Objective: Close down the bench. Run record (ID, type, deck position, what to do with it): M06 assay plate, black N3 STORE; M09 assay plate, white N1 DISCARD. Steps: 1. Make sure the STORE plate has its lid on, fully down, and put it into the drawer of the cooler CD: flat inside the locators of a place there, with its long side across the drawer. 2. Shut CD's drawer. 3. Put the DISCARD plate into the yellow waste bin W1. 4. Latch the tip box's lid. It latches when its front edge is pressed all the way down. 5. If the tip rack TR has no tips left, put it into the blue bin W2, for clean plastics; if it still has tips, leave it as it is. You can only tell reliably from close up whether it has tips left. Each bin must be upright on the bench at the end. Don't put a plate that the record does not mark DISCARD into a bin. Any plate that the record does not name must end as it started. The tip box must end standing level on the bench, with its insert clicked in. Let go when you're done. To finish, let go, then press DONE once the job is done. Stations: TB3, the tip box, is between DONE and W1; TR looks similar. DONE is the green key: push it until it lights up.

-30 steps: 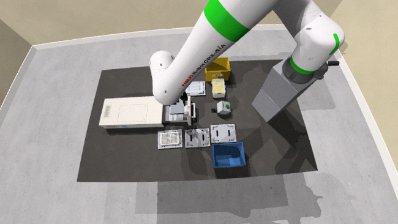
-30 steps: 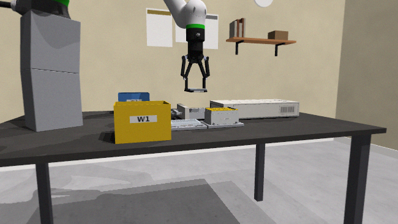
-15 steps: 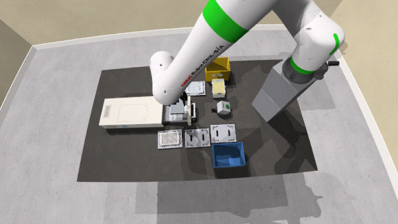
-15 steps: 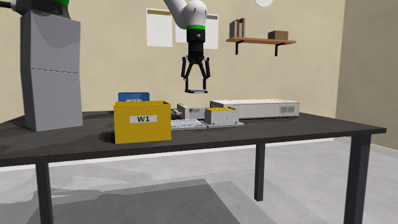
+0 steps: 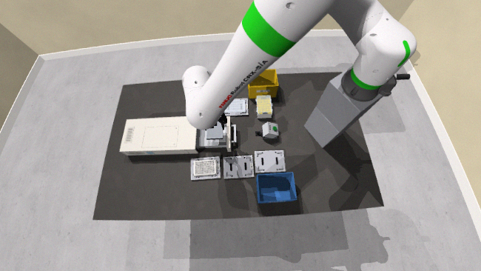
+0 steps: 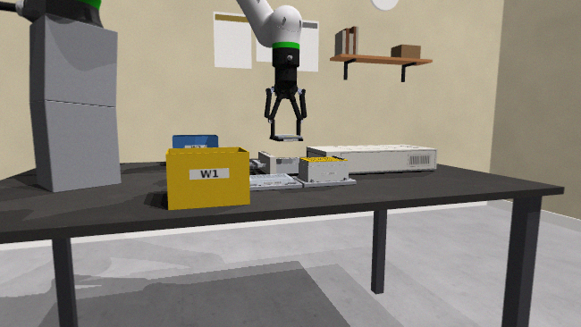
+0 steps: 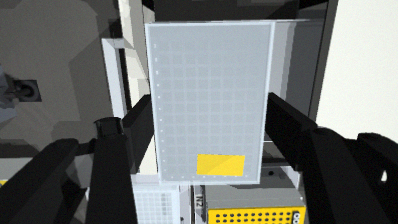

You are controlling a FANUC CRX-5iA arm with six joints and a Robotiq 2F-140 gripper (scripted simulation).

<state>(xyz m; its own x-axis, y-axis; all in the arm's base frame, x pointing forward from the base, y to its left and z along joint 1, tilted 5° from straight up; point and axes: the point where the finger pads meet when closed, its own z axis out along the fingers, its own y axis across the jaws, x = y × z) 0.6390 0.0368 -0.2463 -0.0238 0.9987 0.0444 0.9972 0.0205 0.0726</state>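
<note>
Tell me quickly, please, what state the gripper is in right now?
Gripper: closed on the flat rectangular lidded assay plate with a yellow label, held by its long sides above the cooler's open drawer.

I see the lidded plate (image 7: 207,100), grey through its clear lid with a yellow tag near one short end, held level in my gripper (image 6: 286,134) by its long sides, above the cooler's (image 5: 159,135) open drawer (image 5: 216,138). The white plate (image 5: 204,168) lies flat on the counter (image 6: 402,188). The yellow bin W1 (image 6: 207,178) stands upright.
</note>
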